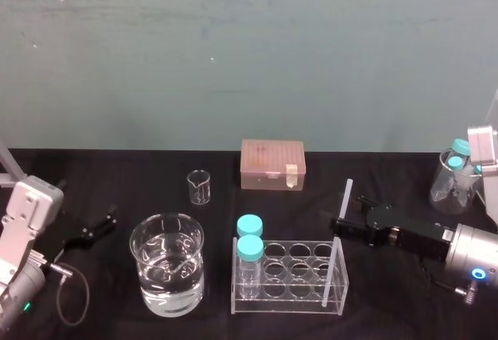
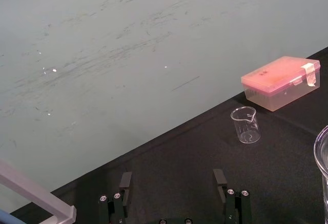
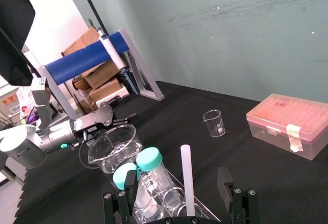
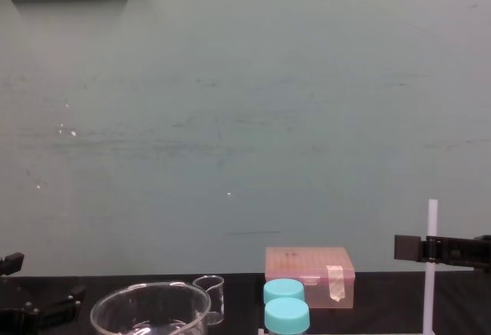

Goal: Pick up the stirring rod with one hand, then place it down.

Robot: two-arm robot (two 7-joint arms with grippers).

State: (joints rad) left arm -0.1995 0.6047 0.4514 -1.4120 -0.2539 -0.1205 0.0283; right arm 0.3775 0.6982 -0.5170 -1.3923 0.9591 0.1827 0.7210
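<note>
The stirring rod (image 1: 345, 192) is a thin white stick standing upright in the right end of the clear tube rack (image 1: 299, 287). It rises well above the rack in the chest view (image 4: 432, 258). My right gripper (image 1: 349, 212) is at the rod's upper part, open, with one finger on each side. In the right wrist view the rod (image 3: 187, 175) stands in the gap of the right gripper (image 3: 177, 179), and neither finger touches it. My left gripper (image 1: 95, 229) rests at the table's left side, open and empty, as the left wrist view (image 2: 172, 180) shows.
Two blue-capped bottles (image 1: 250, 239) stand in the rack's left end. A large beaker of water (image 1: 167, 268) is left of the rack. A small empty beaker (image 1: 199, 187) and a pink lidded box (image 1: 272, 165) sit behind. A flask (image 1: 451, 183) stands far right.
</note>
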